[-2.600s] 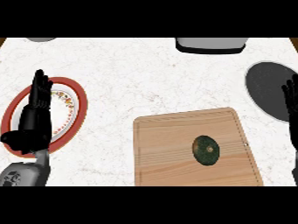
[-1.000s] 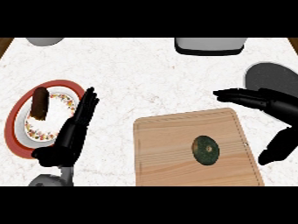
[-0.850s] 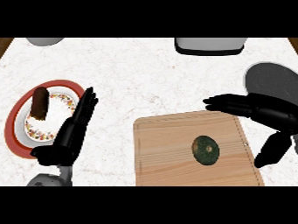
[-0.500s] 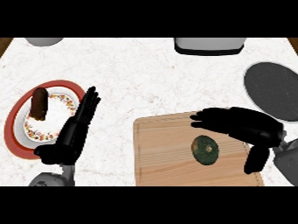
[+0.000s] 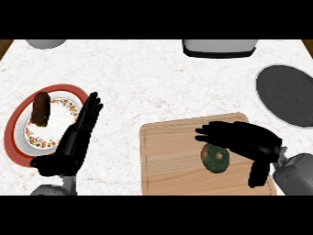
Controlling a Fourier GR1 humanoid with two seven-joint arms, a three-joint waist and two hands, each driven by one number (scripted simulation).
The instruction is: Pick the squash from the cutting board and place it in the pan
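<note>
At the far left of the worktop (image 5: 152,82) sits a red-rimmed plate (image 5: 16,133) with a dark brown, stick-shaped piece of food (image 5: 40,109) lying on it. Just right of it, the left hand (image 5: 74,142) rests with its fingers straight and spread upward, holding nothing. It overlaps the plate's right rim, so any sweep of that arm could nudge the plate, though it has no part in the job at hand.

Further right lies the wooden cutting board (image 5: 172,160). The squash (image 5: 216,157), dark green and round, sits on the board's right half. The right hand (image 5: 243,140) hangs over it, fingers curved and reaching leftward, the thumb pointing down to the right of it; the fingers are not closed on the squash, and I cannot tell whether they touch it. The hand covers the squash's upper right edge.

The risks, as I judge them: the squash looks rounded and smooth, so if the fingers close off-centre it may roll or squirt out across the board rather than seat in the palm. Pressing down at an angle could also shove the board along the worktop.

At the right edge sits the dark pan (image 5: 293,96), well apart from the board. Its rim is raised, so a low carry could knock the squash against it or tip the pan. A grey vessel (image 5: 220,47) stands at the back.
</note>
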